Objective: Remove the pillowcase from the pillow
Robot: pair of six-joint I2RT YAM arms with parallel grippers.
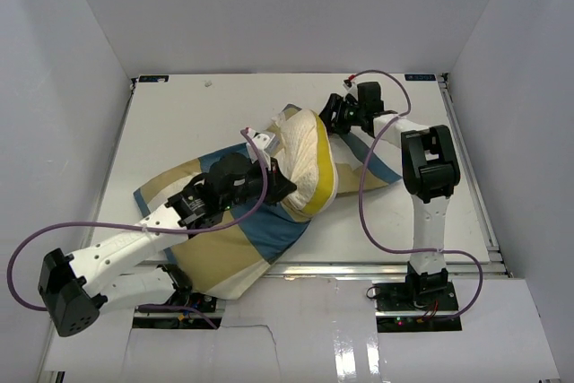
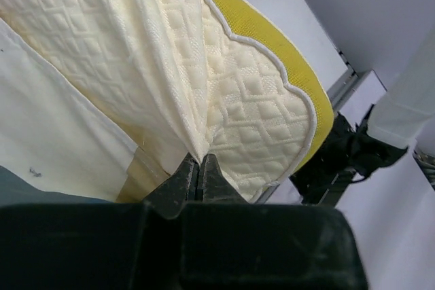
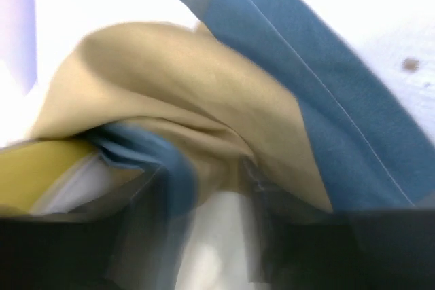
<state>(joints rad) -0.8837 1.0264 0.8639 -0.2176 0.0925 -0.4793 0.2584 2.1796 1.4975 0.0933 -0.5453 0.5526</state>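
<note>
Pillow (image 2: 251, 120) fold tight inside left gripper (image 2: 198, 166)

One pillow (image 1: 309, 163) and one pillowcase (image 1: 224, 253) are counted on one table (image 1: 179, 123). Two robot arms are seen, a left arm (image 1: 134, 244) and a right arm (image 1: 429, 195), and two purple cables (image 1: 366, 208) are counted

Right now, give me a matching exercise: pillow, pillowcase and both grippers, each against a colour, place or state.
Things:
1 pillow
2 pillowcase
3 left gripper
4 right gripper

Descriptions:
a checked tan and blue
b at the pillow's far end
c cream with yellow edging
d shut, pinching cream fabric

Pairs: 1-c, 2-a, 3-d, 4-b
</note>
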